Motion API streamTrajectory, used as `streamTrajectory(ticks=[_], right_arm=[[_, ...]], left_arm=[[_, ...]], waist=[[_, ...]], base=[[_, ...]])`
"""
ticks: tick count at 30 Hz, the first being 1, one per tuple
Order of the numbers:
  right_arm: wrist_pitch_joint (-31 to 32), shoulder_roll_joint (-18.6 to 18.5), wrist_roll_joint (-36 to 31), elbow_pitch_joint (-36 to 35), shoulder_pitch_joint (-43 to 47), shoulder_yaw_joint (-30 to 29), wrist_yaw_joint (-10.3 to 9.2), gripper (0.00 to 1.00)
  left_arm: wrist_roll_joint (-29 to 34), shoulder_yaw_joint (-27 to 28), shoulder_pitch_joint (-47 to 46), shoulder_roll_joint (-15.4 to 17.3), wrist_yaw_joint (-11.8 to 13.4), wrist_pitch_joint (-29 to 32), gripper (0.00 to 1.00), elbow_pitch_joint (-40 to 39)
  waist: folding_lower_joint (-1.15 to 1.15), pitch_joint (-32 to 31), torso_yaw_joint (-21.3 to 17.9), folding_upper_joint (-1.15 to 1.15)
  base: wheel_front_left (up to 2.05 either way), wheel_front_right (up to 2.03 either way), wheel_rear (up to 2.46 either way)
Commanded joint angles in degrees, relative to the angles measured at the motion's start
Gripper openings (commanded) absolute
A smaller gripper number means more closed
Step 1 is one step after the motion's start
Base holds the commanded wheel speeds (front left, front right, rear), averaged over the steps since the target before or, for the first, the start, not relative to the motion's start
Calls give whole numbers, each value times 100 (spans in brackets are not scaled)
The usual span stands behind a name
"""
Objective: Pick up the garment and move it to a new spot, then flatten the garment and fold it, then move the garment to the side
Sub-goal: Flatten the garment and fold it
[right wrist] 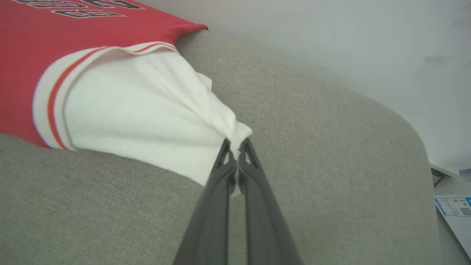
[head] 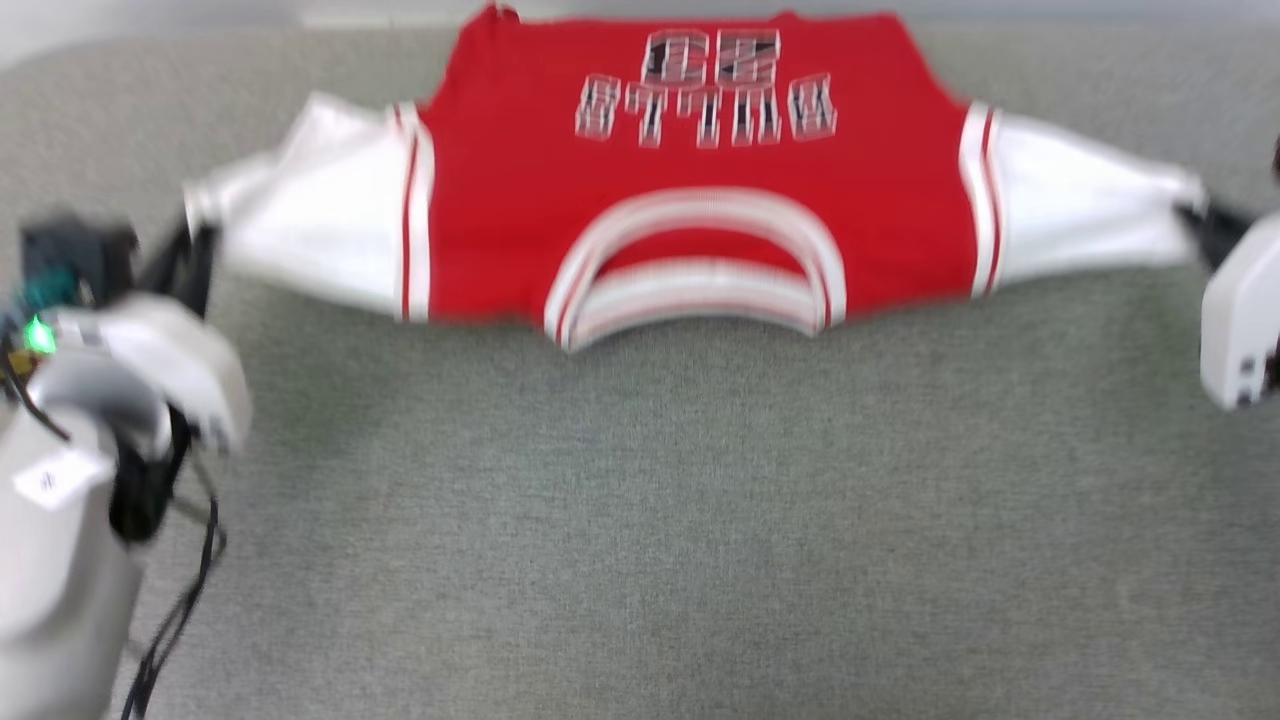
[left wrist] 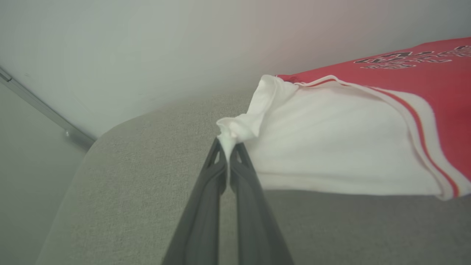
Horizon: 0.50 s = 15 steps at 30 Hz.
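The garment (head: 700,200) lies spread at 12 o'clock on the grey counter (head: 640,520), collar toward 6 and lettering toward the far edge. The left claw (left wrist: 228,149), at 9 o'clock, is pinched tight on the tip of the left sleeve (left wrist: 331,147). The right claw (right wrist: 236,147), at 3 o'clock, is clamped the same way on the right sleeve (right wrist: 140,117). Both sleeves are drawn taut outward.

Each grip takes only a small bunch of cloth, so a harder or uneven pull may slip a sleeve free and leave the garment skewed. The hem sits at the counter's 12 o'clock edge; dragging that way could let it slide off.
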Motion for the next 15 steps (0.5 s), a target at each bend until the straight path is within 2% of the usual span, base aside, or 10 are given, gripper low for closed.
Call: streamTrajectory(ticks=[1, 6, 15], right_arm=[[258, -158, 173, -177, 435, -89, -13, 0], [853, -332, 527, -681, 1279, -289, -13, 0], [1686, -439, 867, -1514, 2573, -735, -13, 0]], left_arm=[[-75, 9, 531, 181, 81, 283, 0, -233], [-164, -18, 1574, 501, 227, 794, 0, -911], [-559, 95, 3083, 842, 460, 1425, 0, -2000]], waist=[[1, -386, -13, 0], [1, -698, -21, 0], [1, -1108, -94, 0]], base=[[0, 0, 0], [0, 0, 0], [0, 0, 0]])
